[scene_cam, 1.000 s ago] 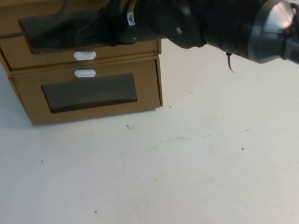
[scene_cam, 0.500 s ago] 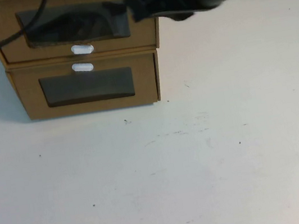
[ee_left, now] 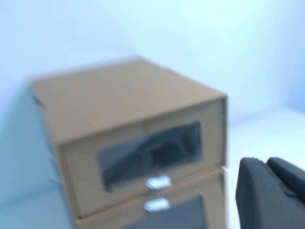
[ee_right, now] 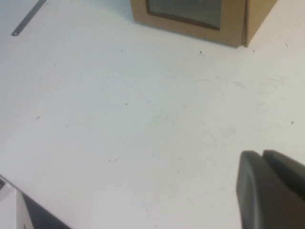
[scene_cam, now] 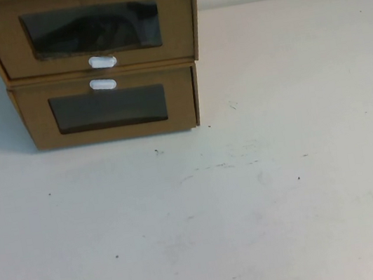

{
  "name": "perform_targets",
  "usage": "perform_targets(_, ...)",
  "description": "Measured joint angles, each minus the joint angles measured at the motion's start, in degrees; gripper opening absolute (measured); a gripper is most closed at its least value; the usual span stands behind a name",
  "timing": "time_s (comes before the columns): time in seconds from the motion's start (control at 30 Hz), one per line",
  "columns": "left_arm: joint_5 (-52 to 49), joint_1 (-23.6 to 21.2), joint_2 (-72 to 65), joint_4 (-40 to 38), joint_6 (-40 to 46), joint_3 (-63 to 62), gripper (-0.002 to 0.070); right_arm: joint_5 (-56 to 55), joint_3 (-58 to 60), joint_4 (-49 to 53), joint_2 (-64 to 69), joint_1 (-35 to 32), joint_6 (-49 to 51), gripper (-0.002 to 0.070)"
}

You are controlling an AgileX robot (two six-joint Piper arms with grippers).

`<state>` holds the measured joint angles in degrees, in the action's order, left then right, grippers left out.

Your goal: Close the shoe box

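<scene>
The shoe box is the upper of two stacked brown boxes at the table's back left. Its white pull tab sits below its clear window. Its drawer front looks pushed in, level with the box's shell. The box also shows, blurred, in the left wrist view. My left gripper is shut and empty, in the air in front of the box and apart from it. My right gripper is shut and empty, above bare table. Neither gripper shows in the high view.
The lower brown box, with its white tab above its window, carries the shoe box; its bottom corner shows in the right wrist view. The white table spreads in front and to the right.
The black arm that reached across to the shoe box's front one second ago has pulled back and left the high view. The boxes stand as before.
</scene>
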<state>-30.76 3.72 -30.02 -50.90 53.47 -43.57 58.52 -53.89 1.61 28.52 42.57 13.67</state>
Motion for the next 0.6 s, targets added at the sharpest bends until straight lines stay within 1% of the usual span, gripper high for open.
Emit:
perform_targets(0.1, 5.4, 0.0, 13.3, -0.8, 0.5, 9.5, -0.0002, 0.1, 6.2, 0.0, -9.7, 0.0, 3.5, -0.0011)
perform_targets(0.17, 7.1, 0.0, 20.2, -0.7, -0.9, 14.3, -0.0002, 0.1, 9.4, 0.0, -14.1, 0.0, 4.9, -0.0011)
perform_targets(0.27, 7.1, 0.0, 26.3, 0.0, -3.0, 19.3, -0.0002, -0.1, 12.6, 0.0, -17.0, 0.0, 5.7, -0.0011)
perform_targets(0.37, 8.1, 0.0, 28.7, 1.5, -3.6, 23.6, -0.0002, -2.6, 15.2, 0.0, -17.4, 0.0, 5.6, -0.0011)
perform_targets(0.47, 11.6, 0.0, 29.1, 2.0, -3.0, 28.4, -0.0005, -11.1, 19.3, 0.0, -17.4, 0.0, 4.1, -0.0011)
perform_targets(0.6, 17.9, 0.0, 29.1, 2.0, -2.8, 35.5, -0.0005, -30.3, 27.7, 0.0, -17.4, 0.0, 3.6, -0.0011)
